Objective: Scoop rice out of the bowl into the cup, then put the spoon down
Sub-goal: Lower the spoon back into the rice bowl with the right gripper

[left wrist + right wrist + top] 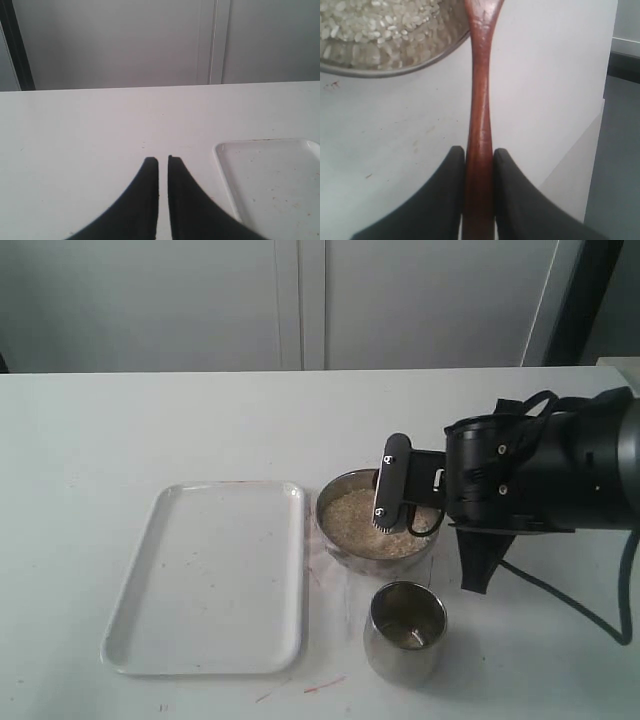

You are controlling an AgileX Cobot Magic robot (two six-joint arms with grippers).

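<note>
While rice (370, 30) fills the bowl (395, 71), right gripper (479, 150) clamps the spoon (479, 95).

White table (150, 420) holds 3 things: tray (205, 580), bowl (343, 557), cup (400, 660).

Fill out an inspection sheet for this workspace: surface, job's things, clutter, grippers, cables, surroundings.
Surface: white table, a few small red marks near the front edge.
Job's things: steel bowl holds rice; steel cup stands upright next to it; wooden spoon reaches over the bowl's rim.
Clutter: white tray beside the bowl, with faint specks.
Grippers: right gripper has its jaws shut on the spoon's handle; left gripper has its jaws nearly together, holding nothing.
Cables: black cables loop on the right arm, and one trails over the table.
Surroundings: pale wall panels, dark post.
</note>
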